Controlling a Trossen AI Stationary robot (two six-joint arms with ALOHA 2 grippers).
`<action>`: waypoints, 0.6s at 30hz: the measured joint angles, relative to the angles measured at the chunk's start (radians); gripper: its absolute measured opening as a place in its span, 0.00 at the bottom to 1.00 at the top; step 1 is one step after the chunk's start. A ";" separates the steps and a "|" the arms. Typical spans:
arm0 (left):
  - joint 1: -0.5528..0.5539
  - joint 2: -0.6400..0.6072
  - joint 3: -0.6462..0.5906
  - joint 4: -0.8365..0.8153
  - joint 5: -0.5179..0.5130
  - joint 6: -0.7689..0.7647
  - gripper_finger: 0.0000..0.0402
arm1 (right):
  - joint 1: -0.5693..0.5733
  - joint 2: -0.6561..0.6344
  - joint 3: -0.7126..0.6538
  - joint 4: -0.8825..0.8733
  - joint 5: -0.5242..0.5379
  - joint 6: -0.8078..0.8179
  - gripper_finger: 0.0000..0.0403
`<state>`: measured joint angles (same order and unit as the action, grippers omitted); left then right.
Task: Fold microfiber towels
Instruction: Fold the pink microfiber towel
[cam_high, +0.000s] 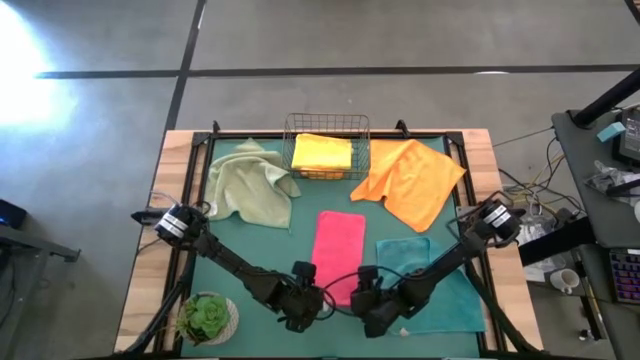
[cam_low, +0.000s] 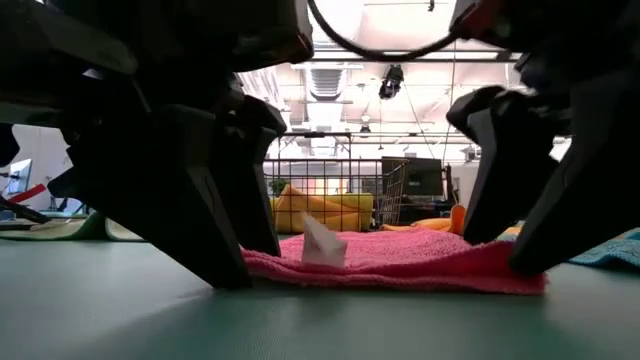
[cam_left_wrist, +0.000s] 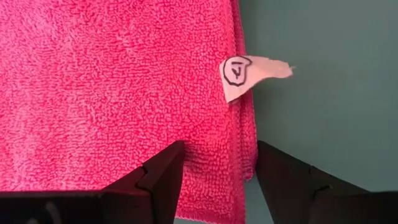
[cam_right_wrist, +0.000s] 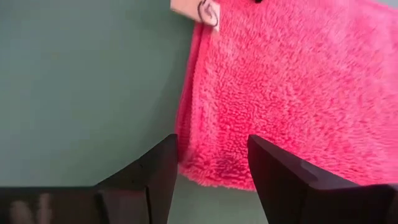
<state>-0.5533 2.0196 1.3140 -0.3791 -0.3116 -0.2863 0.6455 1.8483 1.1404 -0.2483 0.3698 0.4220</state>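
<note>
The pink towel (cam_high: 338, 240) lies folded into a long strip on the dark-green mat (cam_high: 260, 250), flat on its underside. A white tag (cam_low: 322, 245) sticks up at its near edge. My left gripper (cam_high: 305, 300) is open and pointing down at the towel's near left corner (cam_left_wrist: 245, 168), one finger over the cloth and one beside its near edge. My right gripper (cam_high: 370, 300) is open and pointing down at the near right corner (cam_right_wrist: 205, 165), its fingers on either side of that corner. The sage green (cam_high: 250, 185), orange (cam_high: 412, 180) and teal (cam_high: 430, 270) towels lie spread on the mat. My left gripper has its fingertips (cam_low: 230, 265) down at mat height at the towel's near left end. I cannot tell whether they touch the cloth. My right gripper has its fingertips (cam_low: 525, 255) down at the towel's near right end. I cannot tell whether they touch it either.
A wire basket (cam_high: 327, 125) at the far edge holds a folded yellow towel (cam_high: 322, 153). A small potted plant (cam_high: 208, 318) stands at the near left corner. The teal towel lies close to the right of my right gripper.
</note>
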 joint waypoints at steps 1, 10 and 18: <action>0.001 0.001 0.000 0.000 0.001 0.000 0.45 | -0.005 0.003 0.000 0.000 -0.012 0.003 0.46; 0.002 0.001 0.000 0.003 0.019 0.001 0.27 | -0.022 0.013 0.001 -0.002 -0.033 0.039 0.38; 0.003 0.001 -0.002 -0.005 0.004 0.005 0.02 | -0.023 0.013 0.004 -0.006 -0.073 0.062 0.12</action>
<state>-0.5499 2.0209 1.3121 -0.3843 -0.3078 -0.2810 0.6228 1.8610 1.1439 -0.2545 0.2966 0.4842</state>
